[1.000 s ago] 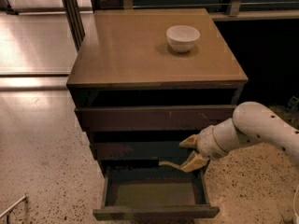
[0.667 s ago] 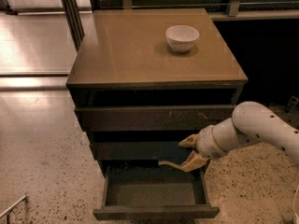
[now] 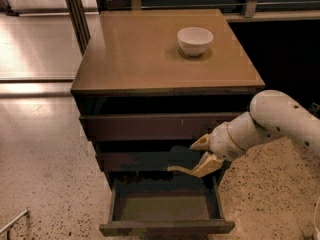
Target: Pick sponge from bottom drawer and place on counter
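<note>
One pincer [image 3: 182,158], grasp indiscernible, hangs over the open bottom drawer [image 3: 165,228]; one bowl [image 3: 195,40].

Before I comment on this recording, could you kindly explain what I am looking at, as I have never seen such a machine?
There is a single camera view, taken from above and in front of a dark drawer cabinet; where the camera is mounted is not known. The white limb coming in from the right is the robot's arm. At its end is the gripper, a two-fingered claw with tan fingers, closed, just above the pulled-out bottom drawer. No sponge shows in the visible part of that drawer. On the counter stands a white bowl.
</note>
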`<state>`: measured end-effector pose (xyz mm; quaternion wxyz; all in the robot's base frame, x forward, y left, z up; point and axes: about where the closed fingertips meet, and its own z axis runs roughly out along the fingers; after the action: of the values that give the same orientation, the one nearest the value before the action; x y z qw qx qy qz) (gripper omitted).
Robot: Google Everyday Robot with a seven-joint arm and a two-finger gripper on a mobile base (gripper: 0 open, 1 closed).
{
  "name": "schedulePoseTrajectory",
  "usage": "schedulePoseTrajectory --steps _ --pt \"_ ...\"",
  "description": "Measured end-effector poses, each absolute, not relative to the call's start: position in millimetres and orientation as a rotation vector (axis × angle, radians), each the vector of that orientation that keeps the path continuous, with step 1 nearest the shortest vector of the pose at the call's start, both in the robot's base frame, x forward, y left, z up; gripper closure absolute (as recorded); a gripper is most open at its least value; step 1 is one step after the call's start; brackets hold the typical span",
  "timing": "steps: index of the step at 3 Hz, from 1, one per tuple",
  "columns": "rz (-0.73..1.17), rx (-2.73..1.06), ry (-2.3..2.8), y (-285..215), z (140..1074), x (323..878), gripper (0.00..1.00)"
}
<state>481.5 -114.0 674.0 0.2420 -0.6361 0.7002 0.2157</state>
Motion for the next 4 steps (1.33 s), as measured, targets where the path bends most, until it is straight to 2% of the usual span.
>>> schedulePoseTrajectory --steps 2,4 --pt "0.463 -1.768 1.829 -98.6 825.0 477.0 1.00" --pt "0.419 -1.770 1.811 -97.5 846.8 477.6 1.00"
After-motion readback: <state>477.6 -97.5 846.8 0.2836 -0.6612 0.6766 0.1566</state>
